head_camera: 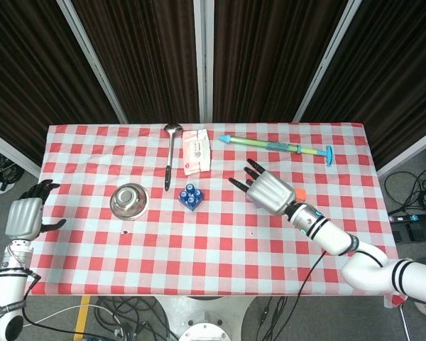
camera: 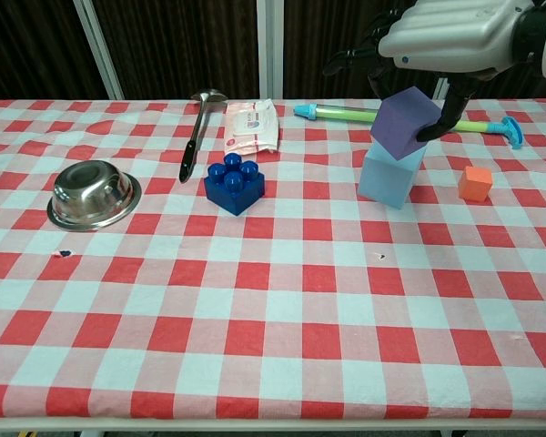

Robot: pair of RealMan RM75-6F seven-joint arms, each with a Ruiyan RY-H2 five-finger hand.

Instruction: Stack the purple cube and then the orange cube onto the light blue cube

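In the chest view my right hand (camera: 450, 36) grips the purple cube (camera: 402, 123) from above. The cube hangs tilted, its lower corner right at the top of the light blue cube (camera: 389, 177); I cannot tell whether they touch. To the right of the light blue cube, the orange cube (camera: 476, 183) sits on the cloth. In the head view my right hand (head_camera: 270, 190) covers both the purple and light blue cubes, with the orange cube (head_camera: 299, 193) just beside it. My left hand (head_camera: 23, 217) hangs empty off the table's left edge, fingers open.
A steel bowl (camera: 93, 193) stands at the left and a dark blue brick (camera: 234, 183) in the middle. Along the far side of the checked table (camera: 273, 346) lie a ladle (camera: 197, 129), a wipes packet (camera: 251, 126) and a green-blue water squirter (camera: 346, 112).
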